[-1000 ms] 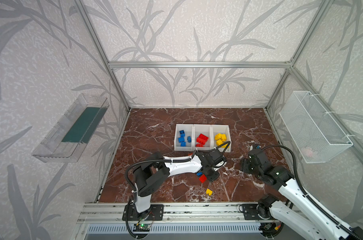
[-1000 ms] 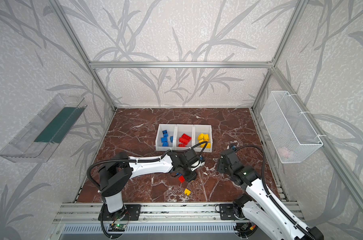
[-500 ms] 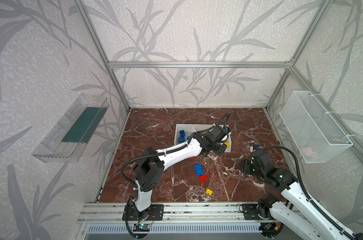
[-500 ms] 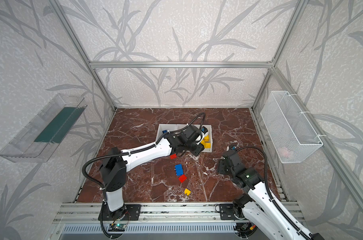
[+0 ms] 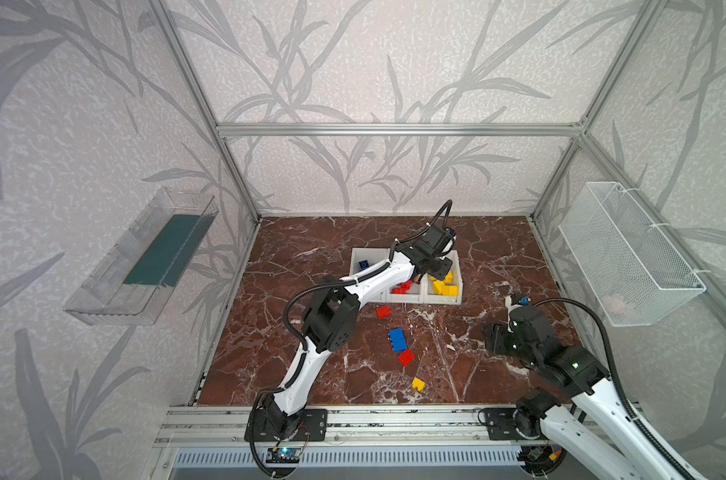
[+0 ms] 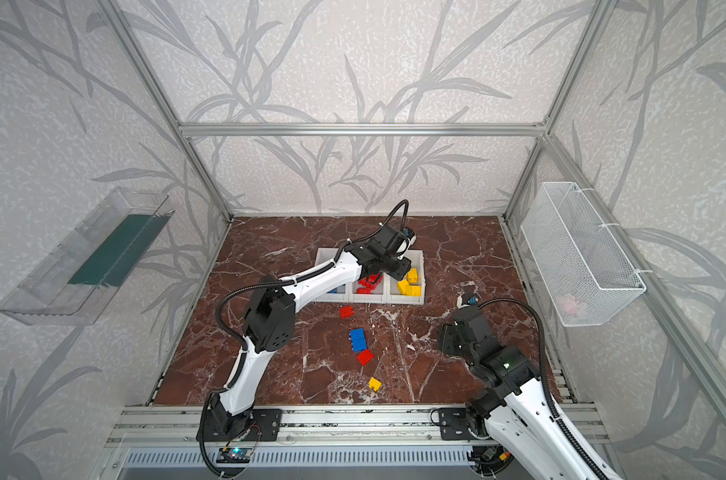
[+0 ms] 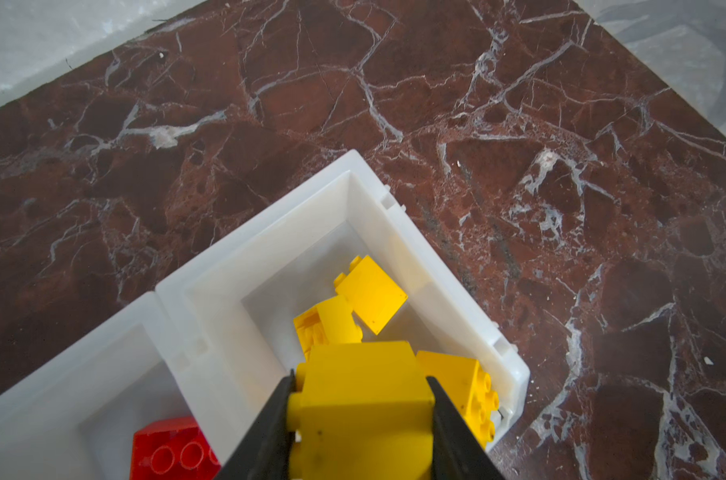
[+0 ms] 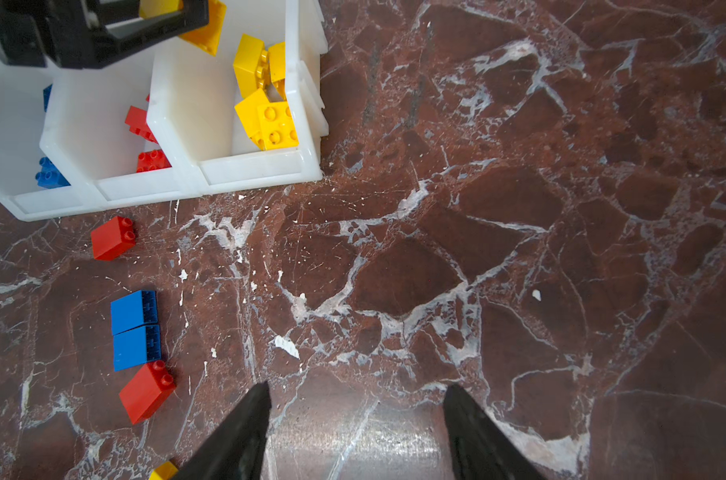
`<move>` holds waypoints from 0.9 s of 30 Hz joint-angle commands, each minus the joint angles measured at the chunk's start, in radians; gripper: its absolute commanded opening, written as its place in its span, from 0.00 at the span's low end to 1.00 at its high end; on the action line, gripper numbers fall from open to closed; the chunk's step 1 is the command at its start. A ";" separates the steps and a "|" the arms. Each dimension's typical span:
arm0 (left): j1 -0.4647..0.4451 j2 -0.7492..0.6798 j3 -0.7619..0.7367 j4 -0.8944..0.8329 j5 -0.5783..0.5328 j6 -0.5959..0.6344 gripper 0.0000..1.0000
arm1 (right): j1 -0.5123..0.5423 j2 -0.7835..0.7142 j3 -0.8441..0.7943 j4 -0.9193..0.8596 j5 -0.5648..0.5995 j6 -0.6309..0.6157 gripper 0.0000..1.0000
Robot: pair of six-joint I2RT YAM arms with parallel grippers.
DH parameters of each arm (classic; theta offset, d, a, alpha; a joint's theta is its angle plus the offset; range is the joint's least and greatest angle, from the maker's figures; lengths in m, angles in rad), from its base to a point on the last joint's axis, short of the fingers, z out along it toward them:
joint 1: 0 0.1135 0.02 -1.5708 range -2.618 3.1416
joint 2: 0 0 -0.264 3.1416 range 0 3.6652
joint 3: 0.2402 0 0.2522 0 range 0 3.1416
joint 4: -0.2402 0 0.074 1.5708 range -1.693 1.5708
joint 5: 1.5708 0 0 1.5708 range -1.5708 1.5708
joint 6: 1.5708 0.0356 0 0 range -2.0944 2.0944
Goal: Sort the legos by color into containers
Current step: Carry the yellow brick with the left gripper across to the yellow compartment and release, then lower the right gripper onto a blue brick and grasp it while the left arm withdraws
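My left gripper is shut on a yellow lego, side to side between both jaws. It hangs over the right-hand one of three joined white containers, which holds several yellow legos. The middle container holds red legos, the left one blue legos. On the marble floor in front lie a red lego, two blue legos side by side, another red lego and a yellow lego. My right gripper is open and empty, low over bare floor to the right.
A clear tray with a green liner hangs on the left wall. A white wire mesh basket hangs on the right wall. An aluminium rail runs along the front edge. The left arm's elbow stands over the floor left of the loose legos.
My left gripper rose from the floor beside the loose legos and swung back over the right-hand container with the yellow lego in it. The right arm has barely moved.
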 commanded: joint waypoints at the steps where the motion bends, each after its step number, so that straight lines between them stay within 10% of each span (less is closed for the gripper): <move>1: 0.015 0.020 0.060 -0.029 -0.007 -0.011 0.49 | -0.003 -0.005 0.002 -0.029 -0.003 0.015 0.67; 12: 0.018 -0.047 0.002 0.023 -0.033 -0.040 0.66 | -0.003 -0.004 0.005 -0.031 -0.017 0.018 0.67; 27: 0.092 -0.584 -0.681 0.266 -0.066 -0.154 0.66 | -0.001 0.063 0.016 0.012 -0.118 -0.004 0.67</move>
